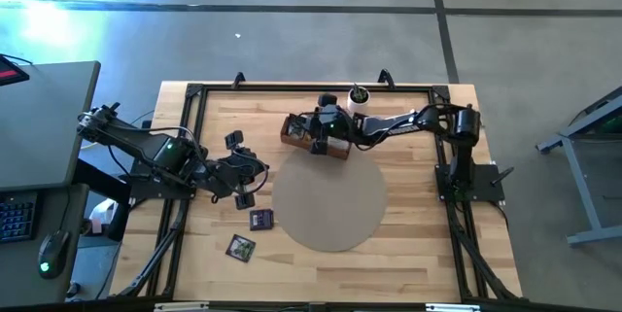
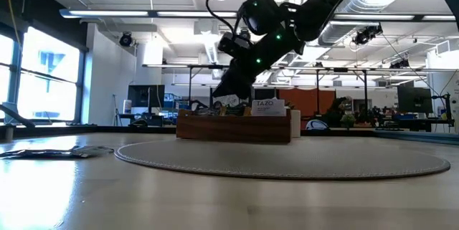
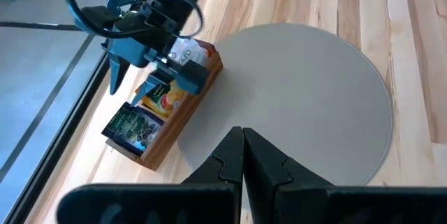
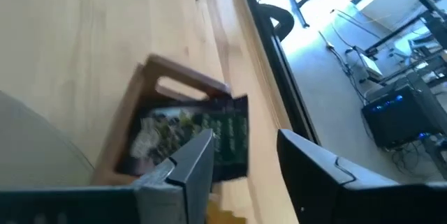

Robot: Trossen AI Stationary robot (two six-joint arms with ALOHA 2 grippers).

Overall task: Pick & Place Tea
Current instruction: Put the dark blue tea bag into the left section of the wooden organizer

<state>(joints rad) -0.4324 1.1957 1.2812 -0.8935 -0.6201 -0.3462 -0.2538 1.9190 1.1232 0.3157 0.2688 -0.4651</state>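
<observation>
Right gripper [image 4: 244, 165] at the brown wooden tea box [image 1: 313, 137]
Its fingers stand apart above a dark green-printed sachet [image 4: 223, 137] lodged in the box; left gripper [image 3: 242, 155] waits closed, left of the mat.

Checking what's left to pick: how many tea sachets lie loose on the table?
2 sachets: one beside the left claw, one just past it. The arm may hide more.

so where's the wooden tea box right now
In the high view the brown wooden tea box sits at the far edge of the round grey mat, just left of the small white cup with a plant, directly under the right gripper.
</observation>
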